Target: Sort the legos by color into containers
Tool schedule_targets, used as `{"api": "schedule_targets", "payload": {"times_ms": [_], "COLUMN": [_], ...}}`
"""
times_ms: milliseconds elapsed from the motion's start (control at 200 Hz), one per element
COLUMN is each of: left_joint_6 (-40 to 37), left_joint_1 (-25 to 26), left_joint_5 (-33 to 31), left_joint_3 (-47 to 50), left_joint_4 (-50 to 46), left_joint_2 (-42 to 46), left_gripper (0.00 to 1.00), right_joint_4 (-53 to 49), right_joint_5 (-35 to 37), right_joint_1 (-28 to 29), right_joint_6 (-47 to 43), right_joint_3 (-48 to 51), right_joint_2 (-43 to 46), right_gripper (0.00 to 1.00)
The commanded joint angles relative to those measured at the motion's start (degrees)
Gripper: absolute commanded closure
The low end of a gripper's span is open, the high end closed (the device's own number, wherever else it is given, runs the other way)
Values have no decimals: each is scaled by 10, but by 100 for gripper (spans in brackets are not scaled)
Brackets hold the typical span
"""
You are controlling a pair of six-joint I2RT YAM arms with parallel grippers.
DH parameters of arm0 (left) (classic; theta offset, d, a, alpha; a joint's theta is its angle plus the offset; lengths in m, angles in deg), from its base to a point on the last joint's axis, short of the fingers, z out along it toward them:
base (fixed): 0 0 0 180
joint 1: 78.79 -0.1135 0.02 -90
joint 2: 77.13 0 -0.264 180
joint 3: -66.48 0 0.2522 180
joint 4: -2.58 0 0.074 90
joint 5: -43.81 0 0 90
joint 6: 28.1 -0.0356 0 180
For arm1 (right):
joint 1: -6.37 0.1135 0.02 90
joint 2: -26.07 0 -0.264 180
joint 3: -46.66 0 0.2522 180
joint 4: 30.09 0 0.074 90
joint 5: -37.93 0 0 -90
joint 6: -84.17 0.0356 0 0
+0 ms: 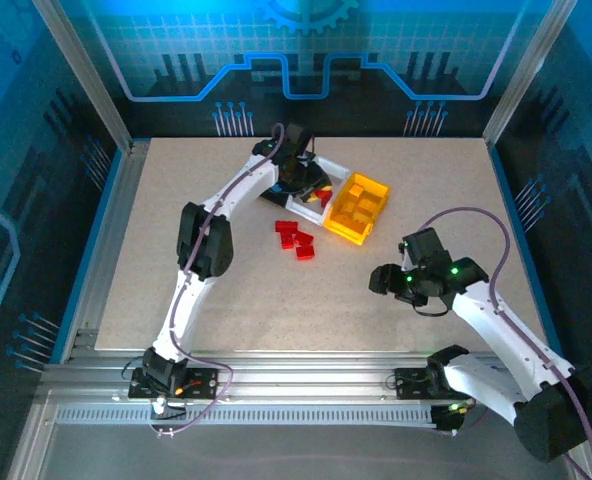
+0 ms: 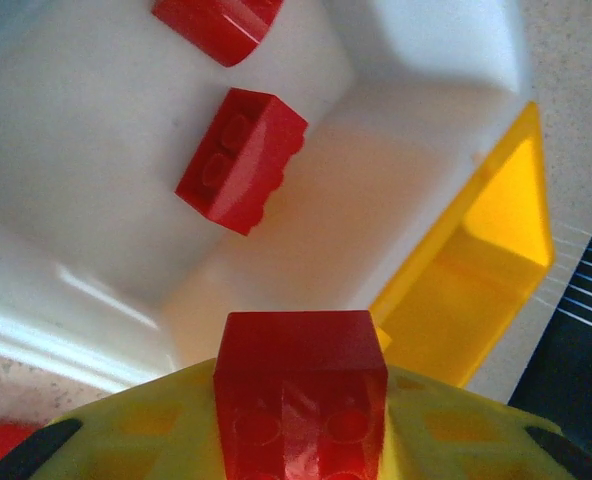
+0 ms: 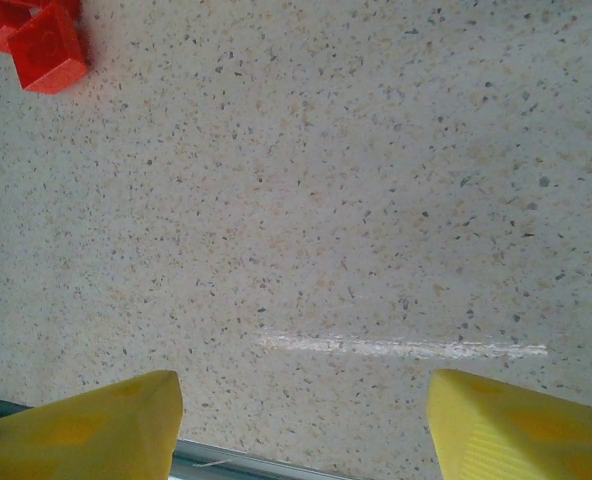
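Observation:
My left gripper (image 1: 309, 183) hangs over the white container (image 1: 301, 208), shut on a red lego (image 2: 301, 385) that sits between its yellow fingers (image 2: 146, 425). Below it, two more red legos (image 2: 241, 158) lie inside the white container (image 2: 96, 250). The yellow-orange container (image 1: 344, 230) stands joined to its right and holds yellow-orange legos (image 1: 361, 203). The black container (image 1: 274, 196) is mostly hidden by the left arm. Several red legos (image 1: 295, 239) lie on the table in front of the containers. My right gripper (image 1: 384, 279) hovers open over bare table to the right, nothing between its fingers (image 3: 76, 430).
The speckled table (image 1: 226, 300) is bounded by a metal frame (image 1: 106, 220) on the left and right. A red lego (image 3: 46, 50) shows at the top left corner of the right wrist view. The yellow-orange container (image 2: 476, 290) lies right of the left gripper's fingers.

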Motion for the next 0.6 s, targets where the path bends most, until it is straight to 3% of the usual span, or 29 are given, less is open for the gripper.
{"api": "schedule_targets", "payload": {"times_ms": [0, 200, 245, 390, 595], "left_joint_6": [17, -32, -46, -80, -125], "left_joint_1": [-13, -11, -10, 0, 53], "left_joint_5": [23, 18, 11, -30, -124], "left_joint_3": [-26, 8, 37, 165, 306], "left_joint_4": [-2, -21, -20, -22, -78], "left_joint_2": [-9, 32, 56, 154, 260], "left_gripper": [56, 38, 32, 27, 16], "right_joint_4": [-17, -12, -9, -2, 7], "right_joint_5": [-6, -18, -21, -35, -66], "right_joint_1": [-9, -13, -14, -15, -24], "right_joint_6": [-14, -30, -33, -45, -61], "right_joint_3": [0, -15, -17, -26, -42], "right_joint_2": [4, -23, -29, -44, -68], "right_gripper": [32, 32, 31, 31, 31]}}
